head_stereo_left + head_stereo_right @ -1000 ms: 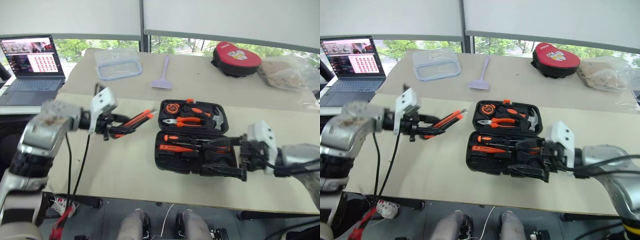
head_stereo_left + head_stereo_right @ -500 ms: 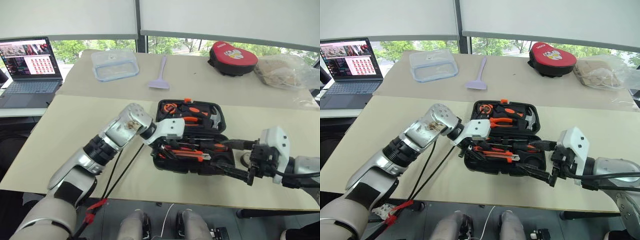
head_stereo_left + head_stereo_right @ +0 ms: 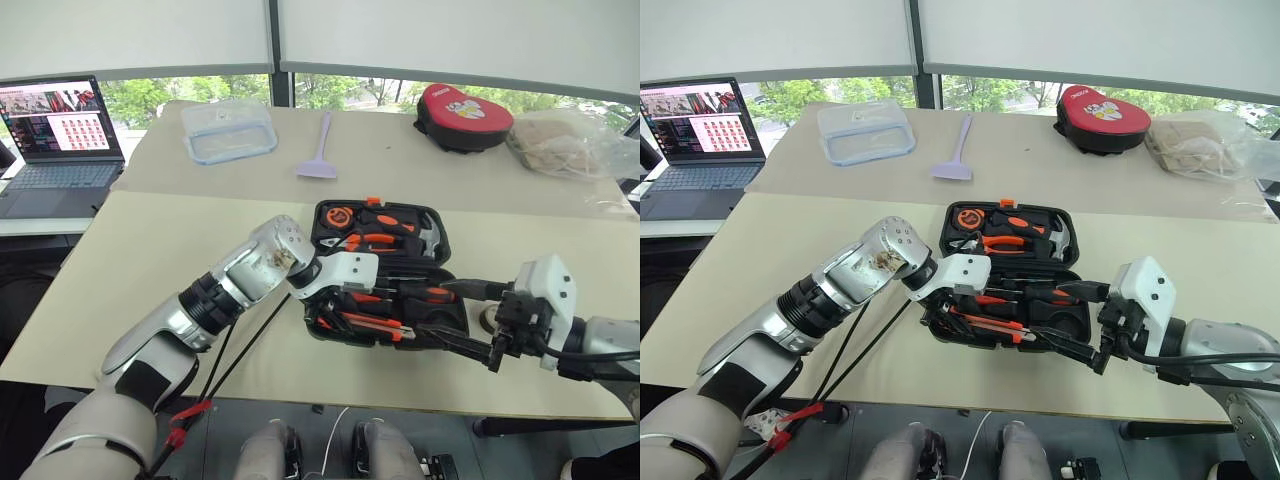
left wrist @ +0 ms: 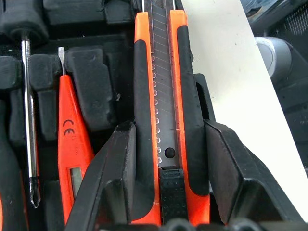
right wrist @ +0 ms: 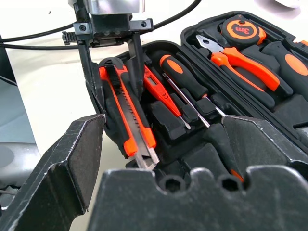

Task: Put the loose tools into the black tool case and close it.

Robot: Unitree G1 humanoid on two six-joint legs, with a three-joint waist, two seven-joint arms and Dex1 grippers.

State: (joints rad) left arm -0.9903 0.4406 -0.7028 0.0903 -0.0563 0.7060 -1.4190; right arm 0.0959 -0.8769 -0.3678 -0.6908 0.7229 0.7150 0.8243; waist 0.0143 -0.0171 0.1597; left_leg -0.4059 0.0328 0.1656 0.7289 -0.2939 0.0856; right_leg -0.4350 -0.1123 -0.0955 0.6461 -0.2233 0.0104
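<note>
Left gripper (image 4: 166, 144) clamped on orange-black utility knife (image 4: 161, 96), black fingers (image 4: 120, 163) flanking handle, pointed down into near half of open black moulded plastic tool case (image 3: 380, 290); likely seating knife in front-edge slot. Beside knife: slim orange tester pen (image 4: 72, 139), then black-orange-handled screwdriver (image 5: 185, 84), both slotted. Right gripper (image 3: 478, 320) spread wide at case's right end, holding nothing, probably steadying. Lid not yet closed.

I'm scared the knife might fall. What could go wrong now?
The left gripper holds the utility knife right at the near edge of the tool case. If it lets go before the knife sits in its slot, the knife could tip out onto the table. The open right gripper hangs at the same edge, so the two might bump. A knife sitting proud could also stop the case from closing.
</note>
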